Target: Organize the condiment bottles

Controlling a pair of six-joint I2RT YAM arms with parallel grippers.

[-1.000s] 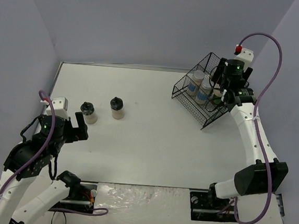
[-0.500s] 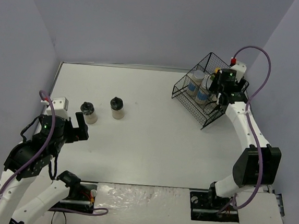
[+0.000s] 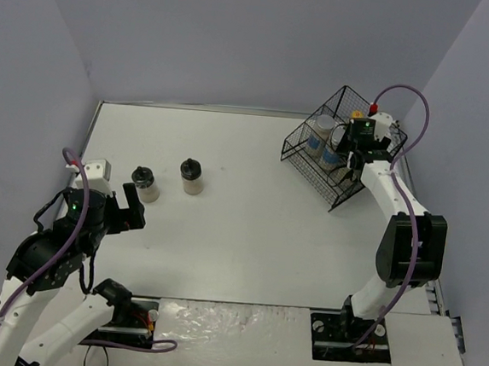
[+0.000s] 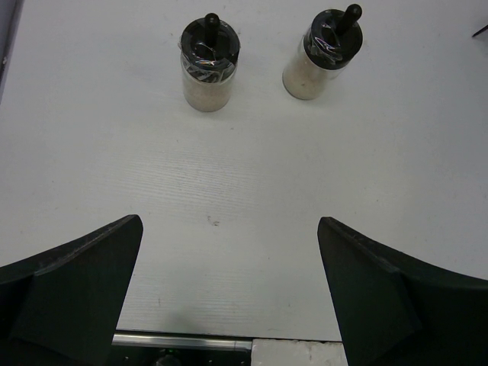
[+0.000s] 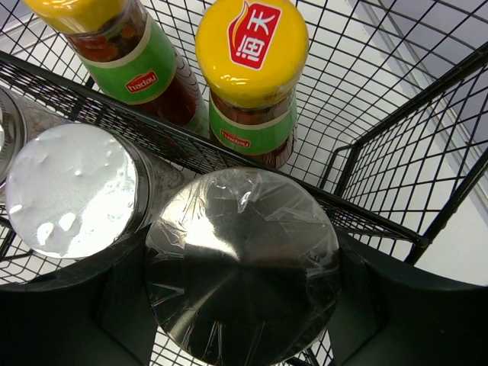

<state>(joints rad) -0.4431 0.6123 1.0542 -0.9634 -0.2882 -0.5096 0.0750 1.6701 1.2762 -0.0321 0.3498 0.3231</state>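
Two black-capped shakers (image 3: 145, 183) (image 3: 191, 177) stand on the white table; they also show in the left wrist view (image 4: 208, 65) (image 4: 324, 55). My left gripper (image 3: 133, 206) (image 4: 229, 290) is open and empty, just short of them. My right gripper (image 3: 356, 154) (image 5: 242, 297) is down in the black wire basket (image 3: 294, 149), shut on a silver-lidded jar (image 5: 244, 263) with its fingers on both sides of the lid. Another silver-lidded jar (image 5: 72, 191) stands next to it. Two dark sauce bottles with yellow caps (image 5: 252, 76) (image 5: 122, 53) stand in the compartment behind a wire divider.
The basket (image 5: 396, 122) sits tilted at the far right of the table, close to the right wall. A metal rail (image 4: 183, 341) runs along the table's near edge under my left gripper. Grey walls close in the back and both sides.
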